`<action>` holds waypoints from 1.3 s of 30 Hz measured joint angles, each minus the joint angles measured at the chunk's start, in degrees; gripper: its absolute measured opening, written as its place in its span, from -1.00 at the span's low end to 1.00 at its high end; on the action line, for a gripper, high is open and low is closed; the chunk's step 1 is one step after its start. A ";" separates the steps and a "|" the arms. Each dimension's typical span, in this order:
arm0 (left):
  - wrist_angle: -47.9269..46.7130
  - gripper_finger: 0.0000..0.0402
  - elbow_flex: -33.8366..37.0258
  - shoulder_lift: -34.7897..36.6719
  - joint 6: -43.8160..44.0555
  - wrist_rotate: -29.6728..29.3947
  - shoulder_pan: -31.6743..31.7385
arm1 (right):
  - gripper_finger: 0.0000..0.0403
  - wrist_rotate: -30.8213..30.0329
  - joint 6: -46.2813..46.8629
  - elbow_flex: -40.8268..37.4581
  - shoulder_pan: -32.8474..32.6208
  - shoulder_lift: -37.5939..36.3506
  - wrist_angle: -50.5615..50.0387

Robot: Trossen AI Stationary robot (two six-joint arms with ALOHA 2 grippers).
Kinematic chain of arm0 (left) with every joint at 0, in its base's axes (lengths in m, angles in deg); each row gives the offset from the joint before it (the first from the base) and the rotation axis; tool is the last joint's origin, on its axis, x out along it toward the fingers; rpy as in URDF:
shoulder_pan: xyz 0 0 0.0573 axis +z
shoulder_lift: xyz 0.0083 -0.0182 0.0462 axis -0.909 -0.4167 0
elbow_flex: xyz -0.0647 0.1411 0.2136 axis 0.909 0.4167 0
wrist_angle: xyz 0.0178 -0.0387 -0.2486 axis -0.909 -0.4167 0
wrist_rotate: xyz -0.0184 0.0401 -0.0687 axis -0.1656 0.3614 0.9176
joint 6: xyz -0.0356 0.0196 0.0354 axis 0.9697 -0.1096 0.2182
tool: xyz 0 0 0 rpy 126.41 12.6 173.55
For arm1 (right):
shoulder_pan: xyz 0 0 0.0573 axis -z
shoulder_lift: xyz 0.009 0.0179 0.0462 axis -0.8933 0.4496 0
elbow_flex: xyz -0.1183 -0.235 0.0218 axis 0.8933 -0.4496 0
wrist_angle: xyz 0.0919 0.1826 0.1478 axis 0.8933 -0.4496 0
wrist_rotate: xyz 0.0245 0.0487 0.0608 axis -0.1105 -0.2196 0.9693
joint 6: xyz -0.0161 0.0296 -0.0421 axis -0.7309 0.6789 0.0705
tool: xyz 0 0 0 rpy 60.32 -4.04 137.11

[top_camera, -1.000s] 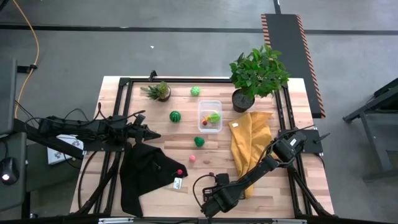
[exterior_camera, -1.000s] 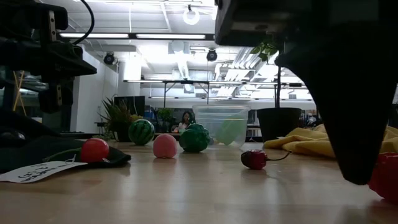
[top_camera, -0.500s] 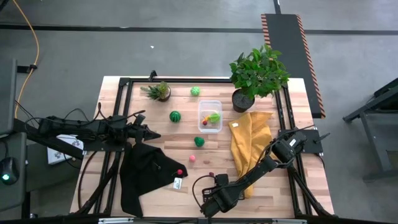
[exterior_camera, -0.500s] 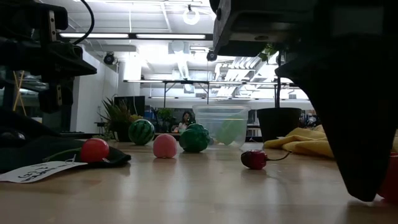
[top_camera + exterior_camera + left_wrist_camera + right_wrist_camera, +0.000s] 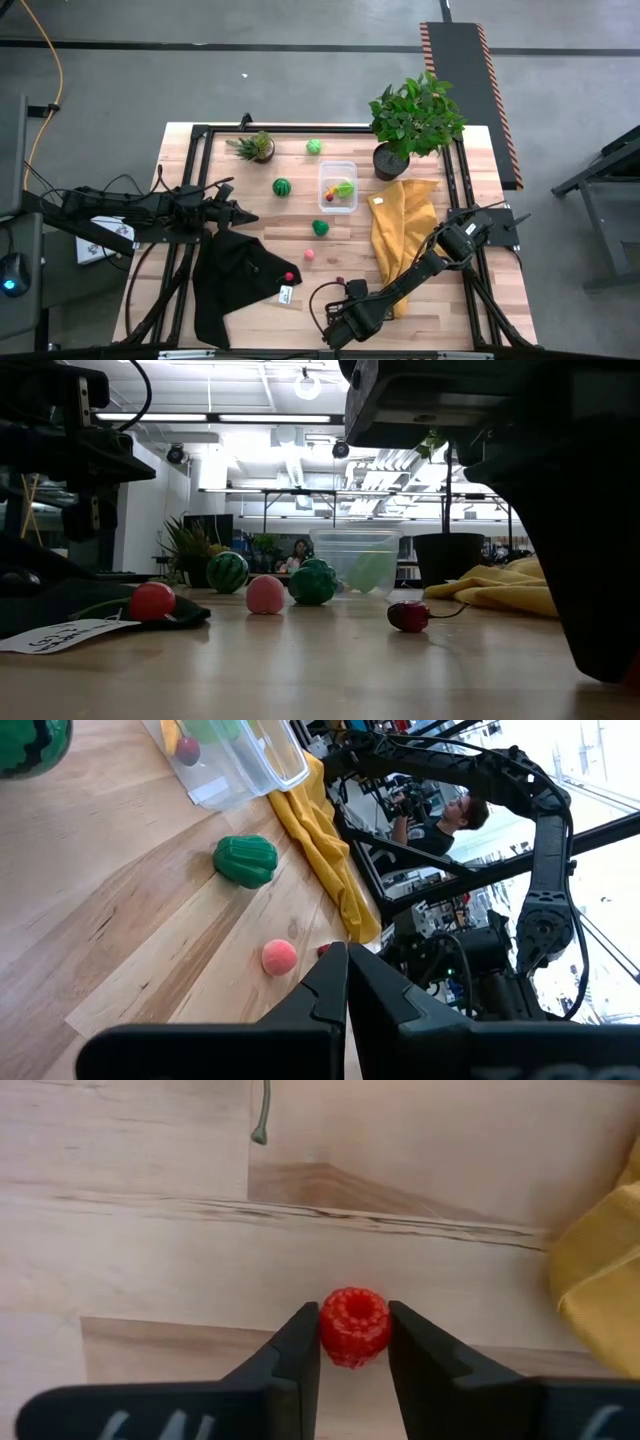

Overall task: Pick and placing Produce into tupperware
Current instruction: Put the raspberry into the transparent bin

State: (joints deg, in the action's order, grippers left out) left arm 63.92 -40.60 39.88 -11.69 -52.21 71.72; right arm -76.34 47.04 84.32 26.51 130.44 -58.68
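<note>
My right gripper (image 5: 353, 1342) is low over the table's near edge (image 5: 345, 308), shut on a small red raspberry (image 5: 353, 1325). A dark red cherry (image 5: 408, 616) lies just beyond it. The clear tupperware (image 5: 338, 186) stands mid-table with yellow, light-green and red pieces inside. On the wood rest a striped melon (image 5: 282, 186), a green ball (image 5: 314, 147), a leafy green piece (image 5: 320, 227) and a pink ball (image 5: 309, 254). A red ball (image 5: 289, 276) sits on the black cloth. My left gripper (image 5: 347, 970) waits shut over the table's left side (image 5: 245, 217). My right gripper pinches the raspberry between its two fingers, one on each side of the berry (image 5: 330, 1328). The fingers come from above, pointing steeply down at the table. The berry looks to sit on the wood; whether it is lifted, I cannot tell.
A yellow cloth (image 5: 398, 235) lies right beside my right gripper, and a black cloth (image 5: 235, 280) with a white tag lies to the left. A large potted plant (image 5: 412, 120) and a small one (image 5: 258, 147) stand at the far edge. A person sits in the room beyond.
In the low view my right gripper's finger has sunk lower and shifted a little toward the table's right. It now covers almost all of the red raspberry that showed beside it before. Nothing else has moved.
</note>
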 joint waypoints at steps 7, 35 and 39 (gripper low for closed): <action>-0.01 -1.00 0.00 -0.01 0.01 0.00 0.02 | -0.58 -0.01 -0.69 0.00 0.00 -0.01 -0.01; 0.01 -1.00 0.00 0.00 0.01 0.00 0.01 | -0.58 -7.59 -7.95 13.68 0.02 -0.61 -13.90; 0.01 -1.00 0.00 -0.01 0.01 0.00 0.00 | -0.58 -9.29 -10.30 16.47 0.09 -0.61 -15.46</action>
State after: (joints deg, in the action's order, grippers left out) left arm 63.93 -40.60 39.87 -11.67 -52.21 71.72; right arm -85.63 36.75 100.78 26.60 129.82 -74.14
